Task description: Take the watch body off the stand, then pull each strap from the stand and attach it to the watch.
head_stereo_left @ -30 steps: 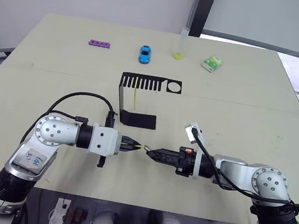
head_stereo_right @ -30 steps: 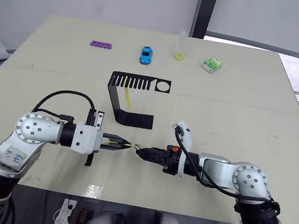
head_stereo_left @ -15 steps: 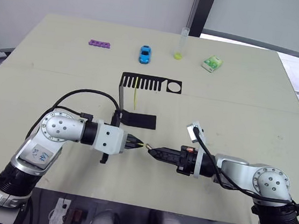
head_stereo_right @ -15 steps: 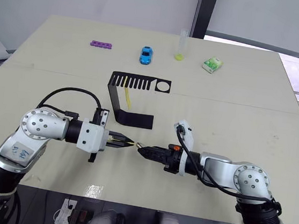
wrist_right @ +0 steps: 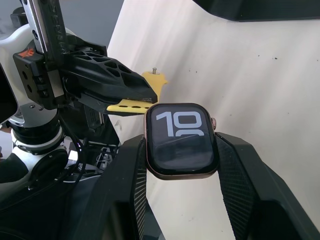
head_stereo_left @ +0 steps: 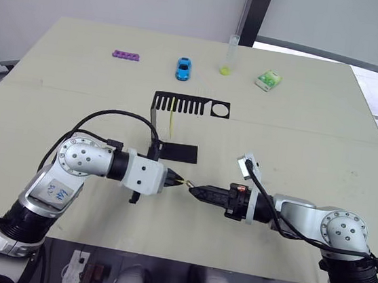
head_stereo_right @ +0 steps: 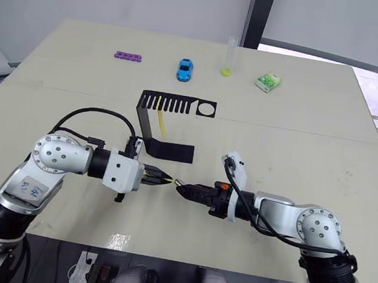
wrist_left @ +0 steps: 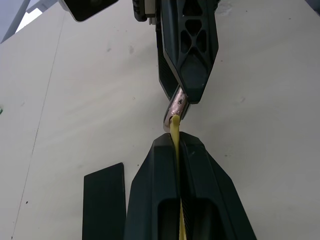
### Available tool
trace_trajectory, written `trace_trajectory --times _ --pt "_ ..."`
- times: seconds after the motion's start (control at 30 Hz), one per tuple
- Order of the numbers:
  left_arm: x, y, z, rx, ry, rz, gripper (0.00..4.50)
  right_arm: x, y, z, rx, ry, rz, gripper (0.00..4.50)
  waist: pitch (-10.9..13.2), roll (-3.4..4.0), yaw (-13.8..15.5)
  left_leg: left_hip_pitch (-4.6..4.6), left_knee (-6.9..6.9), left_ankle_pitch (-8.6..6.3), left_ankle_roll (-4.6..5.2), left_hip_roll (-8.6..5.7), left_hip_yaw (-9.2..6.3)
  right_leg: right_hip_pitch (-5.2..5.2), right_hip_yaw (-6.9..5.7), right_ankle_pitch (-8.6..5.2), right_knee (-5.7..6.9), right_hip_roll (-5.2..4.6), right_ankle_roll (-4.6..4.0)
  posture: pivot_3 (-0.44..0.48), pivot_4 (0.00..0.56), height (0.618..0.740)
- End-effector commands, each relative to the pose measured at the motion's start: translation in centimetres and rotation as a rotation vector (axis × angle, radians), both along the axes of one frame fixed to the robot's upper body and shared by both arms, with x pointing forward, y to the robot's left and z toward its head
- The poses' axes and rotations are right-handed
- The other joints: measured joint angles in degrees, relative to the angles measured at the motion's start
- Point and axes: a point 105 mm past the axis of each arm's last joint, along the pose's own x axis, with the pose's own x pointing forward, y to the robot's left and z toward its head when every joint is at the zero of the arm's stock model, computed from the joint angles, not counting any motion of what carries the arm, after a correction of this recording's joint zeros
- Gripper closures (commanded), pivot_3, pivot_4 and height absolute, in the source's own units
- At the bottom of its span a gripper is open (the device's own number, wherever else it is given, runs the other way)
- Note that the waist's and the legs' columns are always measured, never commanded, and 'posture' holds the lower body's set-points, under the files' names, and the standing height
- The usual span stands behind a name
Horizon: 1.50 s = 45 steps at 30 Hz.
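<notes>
Near the front edge of the pale wooden table (head_stereo_left: 302,106), the two grippers meet tip to tip. The left gripper (head_stereo_left: 174,179) is clamped on a slim bright-yellow rubbery strap (wrist_left: 175,131), whose end pokes out from between its closed black fingers (wrist_left: 150,190). The right gripper (head_stereo_left: 194,190) grips the small rose-gold rounded-square watch body (wrist_right: 181,140) by its two sides; its dark screen shows light numerals. The strap's end sits right at the edge of the watch body, touching or all but touching it; whether it has slotted in cannot be told.

Behind the grippers stands the thin black bent-metal stand (head_stereo_left: 155,127), its flat foot on the table and its slotted top plate with a round hole above. A second yellow strap (head_stereo_left: 171,120) hangs from one of the slots.

Along the far side of the table lie a purple block strip (head_stereo_left: 125,56), a blue toy car (head_stereo_left: 183,68), a clear tube with a yellow-green bottom (head_stereo_left: 229,54) and a small green-and-white box (head_stereo_left: 268,80), all well apart from the stand
</notes>
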Motion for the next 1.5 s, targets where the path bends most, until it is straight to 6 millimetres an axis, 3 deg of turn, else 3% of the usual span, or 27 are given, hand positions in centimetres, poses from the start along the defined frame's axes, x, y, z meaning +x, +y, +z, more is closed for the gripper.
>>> trace_trajectory --times 0.03,1.5 --pt "-1.2 -1.8 0.8 -0.003 -0.065 -0.102 4.5 -1.0 1.3 1.0 0.046 -0.02 0.076 2.98 0.0 0.0 -0.01 0.0 0.0 0.0 0.0 0.0 0.0 0.0 0.0 0.0 0.0 0.0 0.0 0.0 0.15 0.74" --pt "-0.3 -2.9 0.4 0.012 -0.089 -0.075 4.5 -1.8 1.5 1.1 0.048 -0.004 0.13 2.98 0.0 0.0 0.0 0.0 0.02 0.01 0.01 0.0 0.0 0.0 0.0 0.0 0.02 0.0 0.0 0.0 0.15 0.74"
